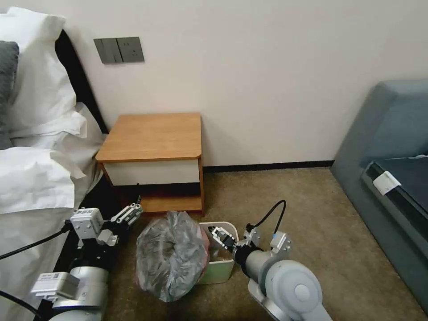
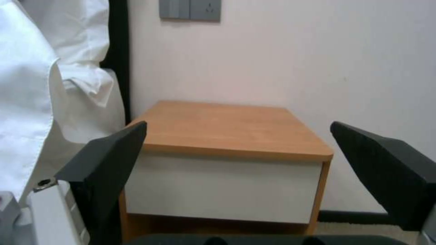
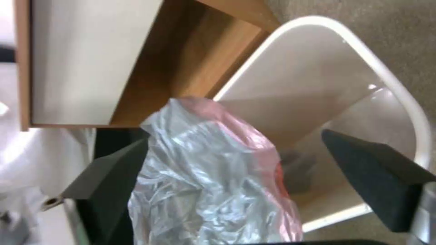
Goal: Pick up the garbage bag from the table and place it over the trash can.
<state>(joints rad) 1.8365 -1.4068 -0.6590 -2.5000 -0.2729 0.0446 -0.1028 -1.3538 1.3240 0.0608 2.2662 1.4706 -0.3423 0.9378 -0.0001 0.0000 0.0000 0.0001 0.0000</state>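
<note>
a bedroom corner: beige carpet, a pale wall, a white-sheeted bed (image 1: 31,169) on the robot's left and a grey-blue sofa (image 1: 392,147) on its right. between them stands the small wooden nightstand table (image 1: 154,136) with an orange-brown top and a white drawer front, its top bare.

the thin crinkled translucent grey garbage bag (image 1: 171,254) with a pinkish-red rim is off the table and bunched over the left side of the small rectangular pale cream-green plastic trash can (image 1: 221,267), just ahead of and between the two grippers. much of the can's mouth on the right gripper's side lies uncovered.

the right gripper (image 1: 221,237) hovers over the can's opening, jaws spread wide; in its wrist view the bag's rim sits just before its near finger and the bare can rim beyond. the left gripper (image 1: 129,215) hangs beside the bag, pointing at the table, jaws also spread, holding nothing.

judging by this, the step is spreading the bag's mouth around the rim. it would go best by pinching only the pinkish-red edge, not the bunched body, and drawing it across to the uncovered corner while keeping the light can from sliding or tipping.
</note>
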